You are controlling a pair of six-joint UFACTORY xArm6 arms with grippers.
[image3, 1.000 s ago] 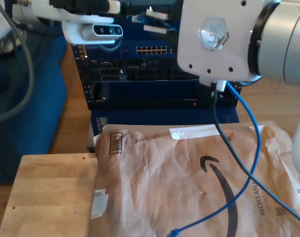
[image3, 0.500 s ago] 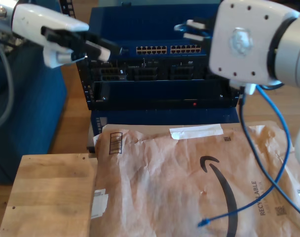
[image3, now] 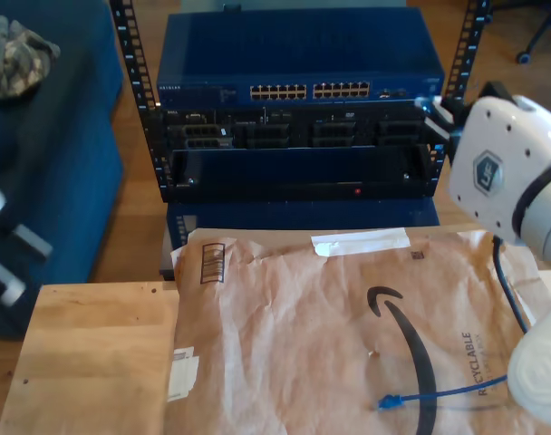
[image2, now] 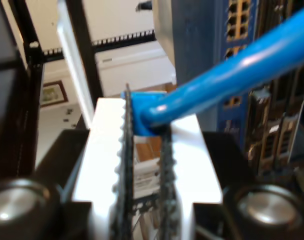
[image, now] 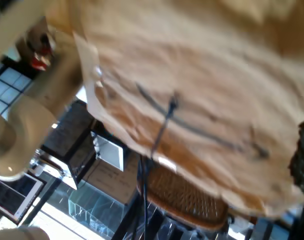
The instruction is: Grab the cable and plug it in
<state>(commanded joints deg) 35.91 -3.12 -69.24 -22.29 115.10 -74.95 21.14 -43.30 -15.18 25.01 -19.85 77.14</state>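
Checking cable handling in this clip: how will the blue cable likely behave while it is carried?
The blue cable is probably floppy: it trails in a loose curve over the paper mailer. Its free plug will likely drag. My second gripper seems to hold it firmly.

White arm housing (image3: 500,172) (hexagonal logo); toothed tool pads (image2: 126,150).

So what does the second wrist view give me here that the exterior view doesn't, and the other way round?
Second wrist view: my second gripper shut on the cable near its plug, toothed pads pinching it.

Exterior view: the cable's free plug lying on the brown paper mailer, and the wooden board beside it.

Both: the blue cable and the blue network switch with its port rows.
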